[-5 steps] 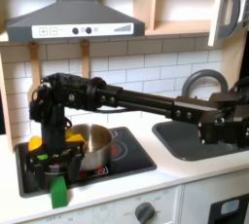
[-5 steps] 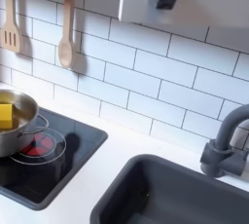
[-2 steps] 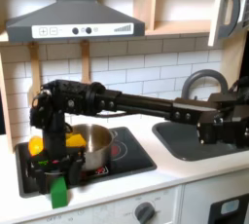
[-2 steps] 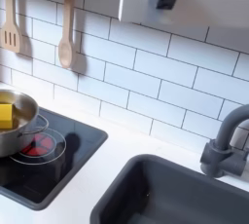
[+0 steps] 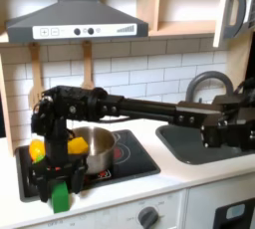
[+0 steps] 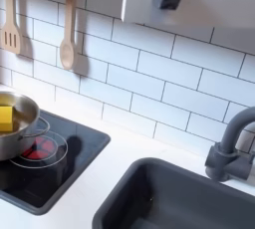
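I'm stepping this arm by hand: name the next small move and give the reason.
Probably lift the gripper a little straight up. In the first exterior view it sits low at the front left of the stove, close beside the pot, with a green block at its tip. Whether the jaws grip the block is unclear.

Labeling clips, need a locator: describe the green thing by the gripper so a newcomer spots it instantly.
Find the black stovetop under the range hood in the first exterior view. At its front left corner, below the gripper and beside the metal pot, stands the green block. It is the one green thing; the pieces nearby are yellow.
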